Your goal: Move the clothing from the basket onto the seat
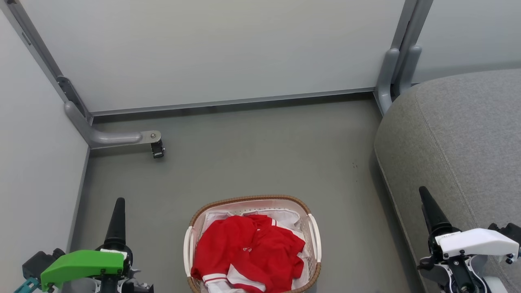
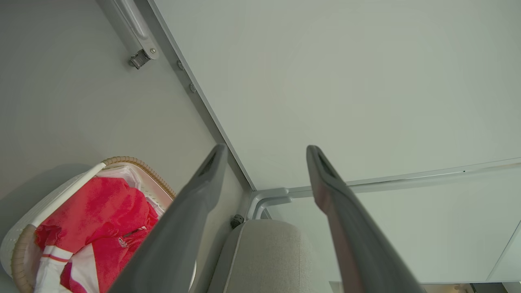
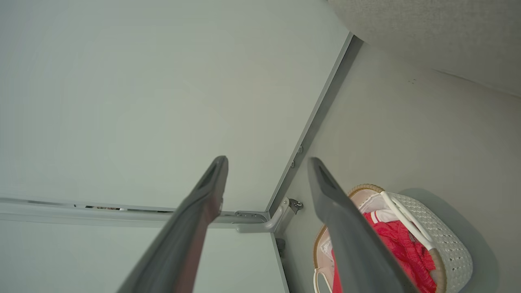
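Observation:
The clothing (image 1: 248,252), bright red with white panels and striped cuffs, lies heaped in the basket (image 1: 248,199) on the floor at the bottom centre. The grey seat (image 1: 460,138) rises at the right. My left gripper (image 1: 118,215) stands to the left of the basket and my right gripper (image 1: 431,211) to its right, in front of the seat's edge. In the left wrist view the left gripper (image 2: 266,150) is open with nothing between its fingers, and the clothing (image 2: 93,215) lies at the lower left. The right gripper (image 3: 267,160) is likewise open and empty, the basket (image 3: 447,244) at its lower right.
White partition walls close off the back and left. A metal frame foot with a small caster (image 1: 156,148) juts onto the grey floor (image 1: 260,154) at the left, and a grey post (image 1: 397,77) stands by the seat's far corner. A white liner (image 1: 285,215) shows under the clothing.

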Motion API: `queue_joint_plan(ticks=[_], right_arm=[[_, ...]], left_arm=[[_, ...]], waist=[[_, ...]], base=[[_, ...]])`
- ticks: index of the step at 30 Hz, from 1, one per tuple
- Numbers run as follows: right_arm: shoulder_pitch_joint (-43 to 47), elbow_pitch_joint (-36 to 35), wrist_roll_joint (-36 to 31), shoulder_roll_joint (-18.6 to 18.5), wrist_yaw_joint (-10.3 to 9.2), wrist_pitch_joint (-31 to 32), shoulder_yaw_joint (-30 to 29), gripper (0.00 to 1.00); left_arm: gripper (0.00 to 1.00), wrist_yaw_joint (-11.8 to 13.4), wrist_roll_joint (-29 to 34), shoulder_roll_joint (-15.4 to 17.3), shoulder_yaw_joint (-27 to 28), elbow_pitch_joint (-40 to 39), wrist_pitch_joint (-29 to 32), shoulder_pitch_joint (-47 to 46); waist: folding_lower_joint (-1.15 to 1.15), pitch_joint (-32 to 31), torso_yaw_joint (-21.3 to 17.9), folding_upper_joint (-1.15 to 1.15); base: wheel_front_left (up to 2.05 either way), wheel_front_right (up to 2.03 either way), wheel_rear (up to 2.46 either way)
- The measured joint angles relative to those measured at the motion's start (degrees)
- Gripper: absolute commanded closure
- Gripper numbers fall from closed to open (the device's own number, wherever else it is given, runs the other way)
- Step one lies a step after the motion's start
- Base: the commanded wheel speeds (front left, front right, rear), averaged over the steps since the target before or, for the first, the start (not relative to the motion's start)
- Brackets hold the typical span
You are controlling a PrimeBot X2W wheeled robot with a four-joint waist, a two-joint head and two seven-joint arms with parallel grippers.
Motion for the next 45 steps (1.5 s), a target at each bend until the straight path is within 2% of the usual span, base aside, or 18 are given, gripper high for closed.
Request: queue_joint_plan(ticks=[26, 45], right_arm=[[-1.23, -0.3, -26.27, -2.09, 0.0, -5.67, 5.71, 0.0], [-1.27, -0.13, -41.91, -2.27, 0.0, -8.93, 7.11, 0.0]], left_arm=[[0.0, -0.01, 27.54, 0.82, -3.77, 2.79, -5.69, -0.02], [0.0, 1.04, 42.24, 0.86, -4.91, 3.74, -8.81, 0.2]], waist=[[0.0, 0.29, 0.04, 0.0], [0.0, 0.39, 0.28, 0.0]], base=[[0.0, 0.0, 0.0], [0.0, 0.0, 0.0]])
